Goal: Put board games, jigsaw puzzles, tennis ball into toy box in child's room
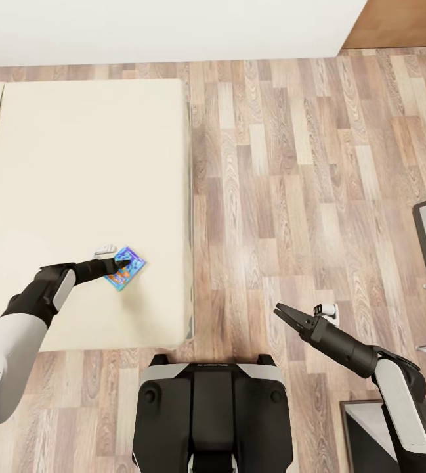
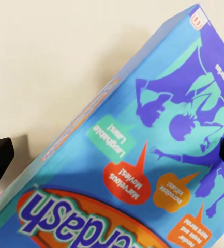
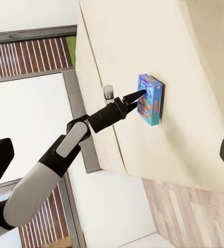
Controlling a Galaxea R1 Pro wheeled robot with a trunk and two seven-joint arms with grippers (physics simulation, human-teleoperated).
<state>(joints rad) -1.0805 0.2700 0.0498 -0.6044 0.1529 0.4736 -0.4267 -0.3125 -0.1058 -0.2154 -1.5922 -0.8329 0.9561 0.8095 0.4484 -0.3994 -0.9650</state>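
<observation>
L gripper (image 1: 122, 265) spread wide over blue game (image 1: 126, 268) on bed (image 1: 81, 164), not clamped. R gripper (image 1: 285, 315) open, over floor (image 1: 291, 164).

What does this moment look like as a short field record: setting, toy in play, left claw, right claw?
setting: robot facing the bed, wood floor to its right
toy: small blue game box lying flat on the mattress near the bed's front corner
left claw: left claw open, down at the box, one finger either side in the left wrist view
right claw: right claw open, empty, over the floor
</observation>
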